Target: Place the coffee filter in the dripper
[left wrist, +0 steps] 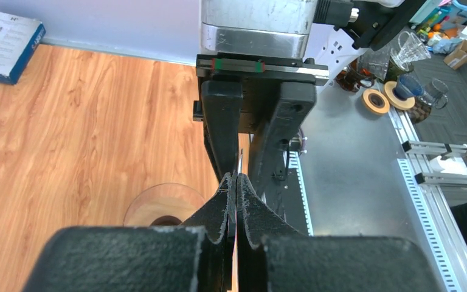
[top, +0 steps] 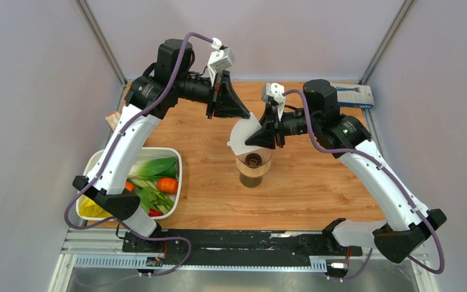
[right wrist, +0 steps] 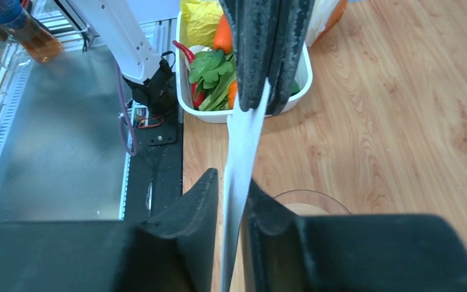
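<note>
The coffee filter (top: 241, 139), a thin white sheet, hangs on edge just above the dripper (top: 254, 160), a clear cone on a brown base at the table's middle. My left gripper (top: 246, 114) reaches in from the back left and is shut on the filter's upper edge. In the right wrist view the filter (right wrist: 243, 140) runs edge-on from the left gripper (right wrist: 266, 104) down between my right gripper's (right wrist: 234, 182) fingers. It lies against one finger, and a thin gap shows at the other. The dripper's rim (right wrist: 322, 198) shows just below.
A white tub (top: 174, 159) of vegetables stands at the front left of the wooden table. A blue and white box (top: 354, 95) lies at the back right corner. Grey walls close in the left, right and back sides.
</note>
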Motion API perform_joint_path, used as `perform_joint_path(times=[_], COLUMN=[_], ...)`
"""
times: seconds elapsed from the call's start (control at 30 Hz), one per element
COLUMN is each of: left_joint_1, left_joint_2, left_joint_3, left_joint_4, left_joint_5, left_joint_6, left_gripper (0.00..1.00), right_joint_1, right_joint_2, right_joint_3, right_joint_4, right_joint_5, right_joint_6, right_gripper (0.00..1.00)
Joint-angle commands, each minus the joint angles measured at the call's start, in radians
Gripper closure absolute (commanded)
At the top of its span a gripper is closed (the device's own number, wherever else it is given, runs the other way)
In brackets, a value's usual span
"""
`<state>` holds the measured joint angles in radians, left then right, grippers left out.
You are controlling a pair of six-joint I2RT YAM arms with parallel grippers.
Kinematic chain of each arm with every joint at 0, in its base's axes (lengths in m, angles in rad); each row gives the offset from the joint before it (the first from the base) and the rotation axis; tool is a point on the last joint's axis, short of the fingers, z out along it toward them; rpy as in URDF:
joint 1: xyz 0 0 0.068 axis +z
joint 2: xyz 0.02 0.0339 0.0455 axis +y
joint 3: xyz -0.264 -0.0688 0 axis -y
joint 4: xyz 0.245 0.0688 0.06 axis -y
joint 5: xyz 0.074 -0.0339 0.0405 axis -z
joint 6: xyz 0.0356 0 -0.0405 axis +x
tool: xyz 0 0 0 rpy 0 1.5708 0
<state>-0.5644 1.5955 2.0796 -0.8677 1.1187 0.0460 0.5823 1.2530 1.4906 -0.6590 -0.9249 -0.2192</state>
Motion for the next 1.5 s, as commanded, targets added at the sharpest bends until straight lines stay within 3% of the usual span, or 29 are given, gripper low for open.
perform_joint_path(times=[0.0,0.03,0.07,0.13,0.2,0.27,0.37,0.43,0.6,0.7,0.8,1.07,1.47], left_joint_1=[-0.009,-0.009,-0.008,0.015,0.082,0.188,0.370,0.436,0.463,0.460,0.421,0.231,0.007], left_joint_2=[-0.023,-0.028,-0.030,-0.035,-0.044,-0.071,-0.130,-0.177,-0.236,-0.273,-0.305,-0.318,-0.278], left_joint_3=[-0.003,0.002,0.009,0.033,0.028,-0.023,-0.231,-0.337,-0.501,-0.632,-0.728,-0.758,-0.772], left_joint_4=[0.057,0.057,0.052,0.059,0.131,0.278,0.569,0.730,0.828,1.097,1.259,1.271,1.176], left_joint_5=[0.009,-0.024,-0.044,-0.103,-0.119,-0.084,-0.028,-0.024,-0.024,-0.015,-0.021,-0.049,-0.057], left_joint_6=[-0.011,-0.017,-0.019,-0.058,-0.178,-0.367,-0.756,-0.881,-1.054,-1.248,-1.411,-1.392,-1.275], left_gripper=[0.95,0.85,0.61,0.33,0.28,0.27,0.26,0.26,0.26,0.26,0.26,0.26,0.26], right_joint_1=[0.007,0.007,0.006,0.006,0.007,0.007,0.008,0.017,0.053,0.112,0.140,0.188,0.249], right_joint_2=[-0.011,-0.016,-0.021,-0.040,-0.067,-0.110,-0.207,-0.248,-0.333,-0.380,-0.415,-0.497,-0.566], right_joint_3=[0.004,0.004,0.003,0.002,-0.012,-0.052,-0.160,-0.222,-0.389,-0.511,-0.616,-0.859,-0.900], right_joint_4=[0.090,0.101,0.112,0.144,0.187,0.261,0.450,0.558,0.854,1.027,1.164,1.416,1.238], right_joint_5=[0.061,0.089,0.111,0.174,0.262,0.358,0.480,0.548,0.651,0.704,0.700,0.577,0.529], right_joint_6=[0.022,0.023,0.020,-0.002,-0.039,-0.098,-0.219,-0.315,-0.580,-0.779,-0.929,-1.219,-1.418], right_gripper=[0.89,0.99,1.00,1.00,1.00,1.00,1.00,1.00,1.00,1.00,1.00,1.00,1.00])
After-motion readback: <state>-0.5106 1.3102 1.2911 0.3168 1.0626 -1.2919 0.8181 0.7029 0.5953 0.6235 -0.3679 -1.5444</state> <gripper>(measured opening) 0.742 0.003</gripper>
